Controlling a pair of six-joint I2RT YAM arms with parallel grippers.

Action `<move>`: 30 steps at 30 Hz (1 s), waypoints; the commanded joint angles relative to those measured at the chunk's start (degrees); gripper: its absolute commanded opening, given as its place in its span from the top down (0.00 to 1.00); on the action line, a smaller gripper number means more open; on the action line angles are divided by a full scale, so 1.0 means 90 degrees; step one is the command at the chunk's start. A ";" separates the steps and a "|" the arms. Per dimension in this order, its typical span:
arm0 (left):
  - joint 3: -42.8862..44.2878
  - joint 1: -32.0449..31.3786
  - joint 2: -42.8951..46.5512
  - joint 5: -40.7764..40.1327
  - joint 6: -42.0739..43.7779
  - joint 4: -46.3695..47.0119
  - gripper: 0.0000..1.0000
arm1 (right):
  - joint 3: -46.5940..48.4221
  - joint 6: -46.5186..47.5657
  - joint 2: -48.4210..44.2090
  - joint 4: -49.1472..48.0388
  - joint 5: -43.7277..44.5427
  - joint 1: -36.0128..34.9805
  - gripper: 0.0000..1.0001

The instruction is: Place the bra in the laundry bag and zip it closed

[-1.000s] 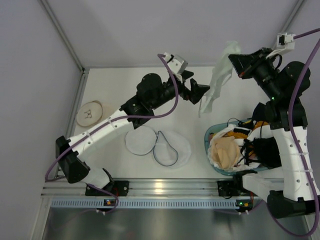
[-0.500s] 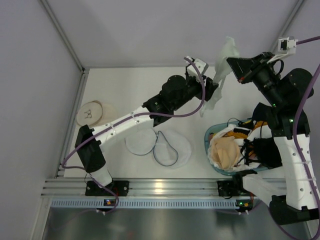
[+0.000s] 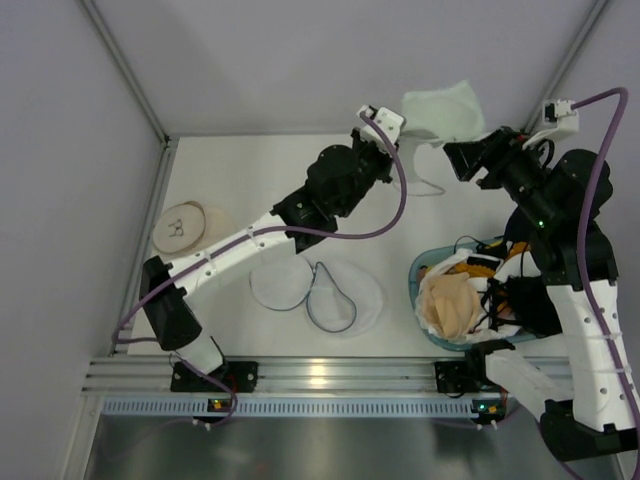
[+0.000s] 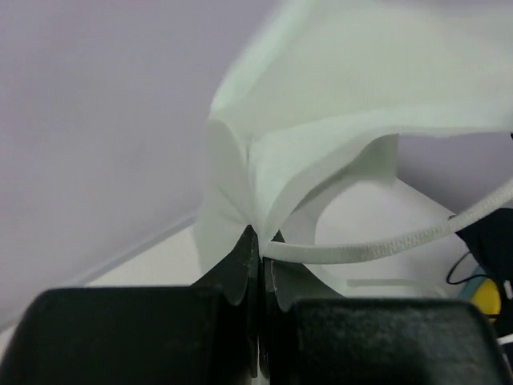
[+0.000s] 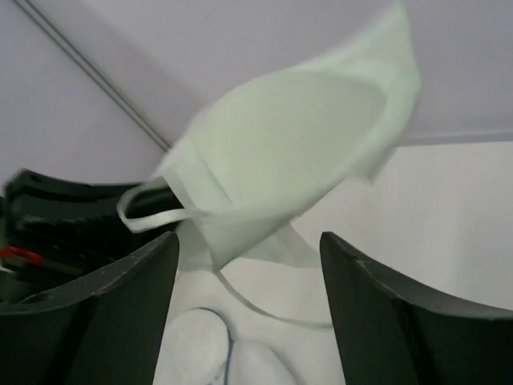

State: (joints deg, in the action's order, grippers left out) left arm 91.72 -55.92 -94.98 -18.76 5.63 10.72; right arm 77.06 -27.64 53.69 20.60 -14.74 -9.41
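The laundry bag (image 3: 318, 293) lies flat and open on the table in front of the left arm, its two round mesh halves side by side with the dark hoop showing; nothing is in it. Right of it, at the right arm's base, the blue basket (image 3: 418, 272) holds a heap of garments, a tan one (image 3: 448, 305) on top.

Half a second ago the bra (image 3: 440, 105) hung down in a long drape from the right gripper (image 5: 248, 245), with the left gripper (image 4: 255, 237) just reaching it. Now it is raised and spread sideways at the back of the table, and the hold has changed arms.

The left fingers (image 4: 232, 269) are pressed together on a fold at the bra's edge, a strap (image 4: 401, 241) trailing off to the right of them. The right fingers (image 5: 120, 305) stand wide apart, with the bra ahead of them, its lower edge hanging between the tips; whether it brushes either finger cannot be told. The bra is in the air, well apart from the bag.
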 commanded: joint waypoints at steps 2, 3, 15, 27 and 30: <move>-0.0180 0.0002 0.0835 -0.0454 0.1327 0.0518 1.00 | -0.0056 0.0297 -0.0331 0.0873 0.0368 -0.0097 0.20; -0.0230 -0.0007 0.1001 -0.0464 0.1376 0.0431 1.00 | -0.0037 0.0394 -0.0389 0.1146 0.0446 -0.0097 0.17; -0.1371 -0.0007 0.2271 0.0511 0.2499 -0.0625 1.00 | -0.0671 0.0844 -0.0556 0.0057 -0.1073 -0.0107 0.03; -0.2690 0.0012 0.3579 0.1428 0.1697 -0.0342 1.00 | -0.1062 0.1556 0.0108 -0.1732 -0.2629 -0.0604 0.03; -0.2887 0.0003 0.3854 0.1917 0.1903 -0.0700 1.00 | -0.1023 0.1908 0.0245 -0.1752 -0.2775 -0.0849 0.01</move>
State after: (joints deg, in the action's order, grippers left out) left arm 66.46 -55.79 -63.29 -8.43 21.41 3.90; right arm 67.11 -15.09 55.22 11.44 -35.09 -14.76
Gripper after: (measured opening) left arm 0.028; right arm 0.991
